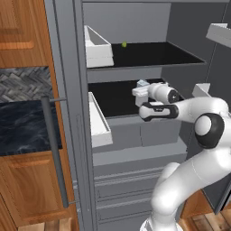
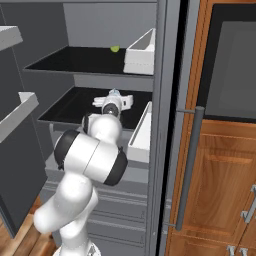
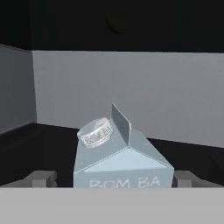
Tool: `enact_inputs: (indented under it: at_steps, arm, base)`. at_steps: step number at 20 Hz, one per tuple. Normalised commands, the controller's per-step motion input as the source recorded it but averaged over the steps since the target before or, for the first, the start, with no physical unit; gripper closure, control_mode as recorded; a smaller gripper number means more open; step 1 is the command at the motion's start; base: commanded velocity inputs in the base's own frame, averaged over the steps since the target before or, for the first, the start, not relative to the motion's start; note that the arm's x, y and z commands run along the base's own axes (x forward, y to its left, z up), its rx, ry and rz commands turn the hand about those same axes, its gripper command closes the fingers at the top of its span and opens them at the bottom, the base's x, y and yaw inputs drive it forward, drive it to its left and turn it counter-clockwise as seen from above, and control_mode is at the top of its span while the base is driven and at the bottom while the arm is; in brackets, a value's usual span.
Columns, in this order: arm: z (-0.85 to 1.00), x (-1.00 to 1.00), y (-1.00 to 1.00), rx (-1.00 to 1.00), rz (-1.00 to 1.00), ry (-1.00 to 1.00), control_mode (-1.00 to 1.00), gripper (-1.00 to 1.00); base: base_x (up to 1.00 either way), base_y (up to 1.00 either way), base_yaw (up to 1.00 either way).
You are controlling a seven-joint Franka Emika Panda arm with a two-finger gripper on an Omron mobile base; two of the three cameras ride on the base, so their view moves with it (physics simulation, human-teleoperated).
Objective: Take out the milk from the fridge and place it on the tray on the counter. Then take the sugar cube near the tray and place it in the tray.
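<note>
The milk (image 3: pixel 122 157), a pale bluish carton with a gabled top and a round cap, stands on the fridge's (image 1: pixel 67 67) middle black shelf. My gripper (image 3: pixel 113 180) is open, with one fingertip on each side of the carton and a small gap at both. From the base views, the gripper (image 1: pixel 140 94) reaches into the shelf, and the milk's top (image 1: pixel 142 83) peeks just over the hand. The right base view shows the gripper (image 2: pixel 118 102) and the milk (image 2: pixel 114 93) the same way. A stretch of the counter (image 1: pixel 22 126) lies left of the fridge. The tray and the sugar cube are out of view.
A white bin (image 1: pixel 97 47) sits at the upper shelf's left and another (image 1: pixel 100 122) beside the middle shelf. A small green thing (image 1: pixel 124 44) lies on the upper shelf. The open door with its bins (image 2: pixel 15 112) flanks the arm. A dark bar handle (image 1: pixel 54 149) runs down the fridge's side.
</note>
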Motion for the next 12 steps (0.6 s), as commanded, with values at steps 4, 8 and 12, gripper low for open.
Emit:
enact_inputs:
  at_steps: [4, 8, 12]
  arm:
    - [-0.18, 0.21, 0.01, 0.02, 0.02, 0.0, -1.0, 1.0]
    - [-0.01, 0.0, 0.0, 0.02, 0.01, 0.0, -1.0, 1.0]
    - [0.0, -0.38, 0.0, 0.0, -0.01, -0.04, -1.0, 1.0]
  base:
    - [0.0, 0.0, 0.0]
    - [0.0, 0.0, 0.0]
    - [0.0, 0.0, 0.0]
